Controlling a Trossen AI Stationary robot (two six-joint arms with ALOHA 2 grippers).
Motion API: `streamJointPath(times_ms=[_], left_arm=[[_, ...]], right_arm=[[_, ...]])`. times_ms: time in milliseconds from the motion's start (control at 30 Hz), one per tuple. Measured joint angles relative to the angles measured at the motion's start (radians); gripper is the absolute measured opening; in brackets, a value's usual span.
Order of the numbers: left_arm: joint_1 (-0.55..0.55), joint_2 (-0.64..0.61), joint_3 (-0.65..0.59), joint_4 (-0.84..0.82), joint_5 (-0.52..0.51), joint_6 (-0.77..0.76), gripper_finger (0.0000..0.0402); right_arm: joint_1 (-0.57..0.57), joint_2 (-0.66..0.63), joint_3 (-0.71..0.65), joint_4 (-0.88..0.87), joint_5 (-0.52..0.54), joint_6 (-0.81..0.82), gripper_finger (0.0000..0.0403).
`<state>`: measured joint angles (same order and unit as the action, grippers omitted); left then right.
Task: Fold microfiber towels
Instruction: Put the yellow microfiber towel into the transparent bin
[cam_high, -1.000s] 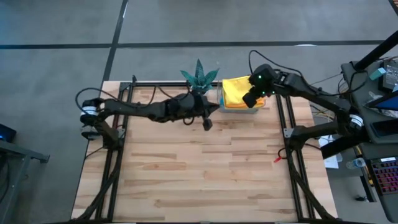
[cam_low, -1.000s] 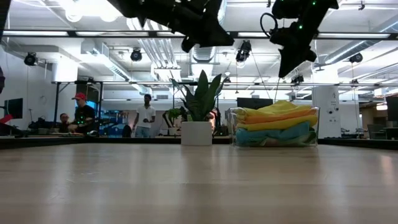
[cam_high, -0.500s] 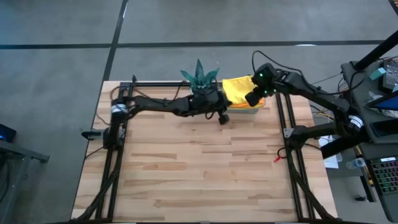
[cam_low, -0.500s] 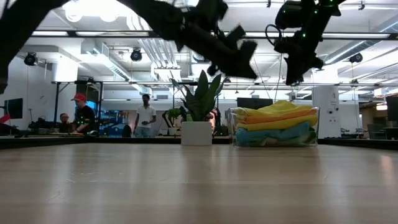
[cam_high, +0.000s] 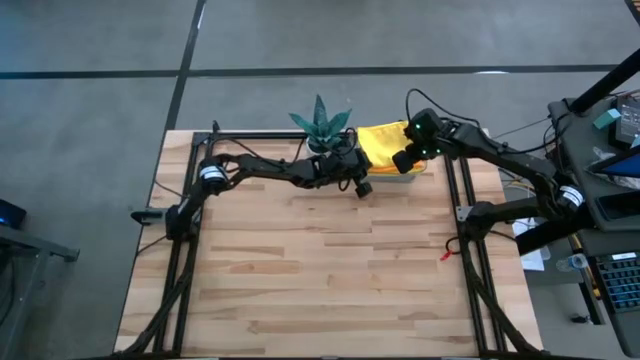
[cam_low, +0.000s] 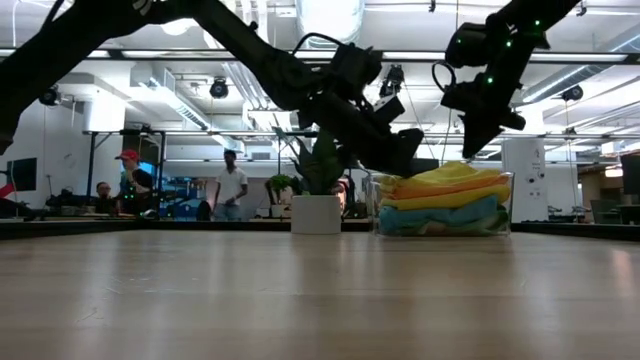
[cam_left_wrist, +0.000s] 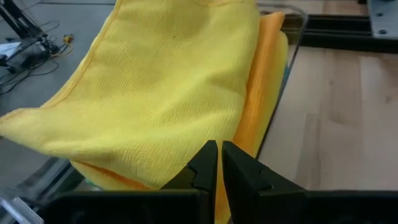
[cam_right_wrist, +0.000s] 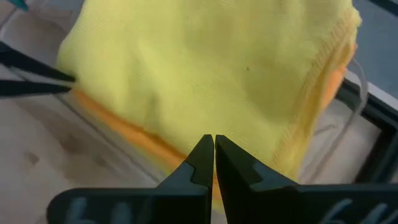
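A stack of microfiber towels lies in a clear tray at the table's far edge, with a yellow towel on top, then orange, blue and green below. My left gripper is shut and slants down at the tray's left near corner, its tips close before the yellow towel's edge. My right gripper is shut and hangs just above the top towel's right part. I see neither one touching the cloth.
A spiky green potted plant stands just left of the tray, behind my left arm. The metal frame rail runs along the table's right side. Bare wooden table stretches from the tray to the near edge. People stand in the room beyond.
My left gripper has swung toward the table's right edge and come down, from beside the plant to the tray's left near corner, staying shut. My right gripper has sunk a little toward the top yellow towel, also shut. The towels have not moved.
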<state>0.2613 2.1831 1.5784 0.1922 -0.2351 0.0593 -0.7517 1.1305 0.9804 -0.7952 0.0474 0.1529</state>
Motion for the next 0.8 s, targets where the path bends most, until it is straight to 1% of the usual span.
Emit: streamJointPath(times_ms=[100, 167, 267, 400, 567, 800], left_arm=[[0.006, 0.003, -0.004, 0.004, -0.006, 0.000, 0.0010], [0.008, 0.003, -0.012, 0.015, -0.009, 0.000, 0.0010], [0.008, 0.002, -0.015, 0.013, -0.011, 0.000, 0.0010], [0.010, 0.003, -0.015, 0.011, -0.011, -0.008, 0.0010], [0.009, 0.001, -0.016, 0.008, -0.012, -0.042, 0.0010], [-0.008, -0.056, -0.022, -0.016, -0.003, -0.045, 0.0010]], right_arm=[[0.000, 0.000, -0.040, 0.075, 0.004, 0.029, 0.0009], [0.000, 0.000, -0.055, 0.091, 0.005, 0.032, 0.0009], [0.000, 0.000, -0.066, 0.091, 0.008, 0.033, 0.0009], [0.000, 0.000, -0.076, 0.092, 0.057, 0.037, 0.0009], [-0.002, 0.010, -0.112, 0.090, 0.063, 0.035, 0.0009], [-0.004, 0.012, -0.139, 0.083, 0.088, 0.019, 0.0009]])
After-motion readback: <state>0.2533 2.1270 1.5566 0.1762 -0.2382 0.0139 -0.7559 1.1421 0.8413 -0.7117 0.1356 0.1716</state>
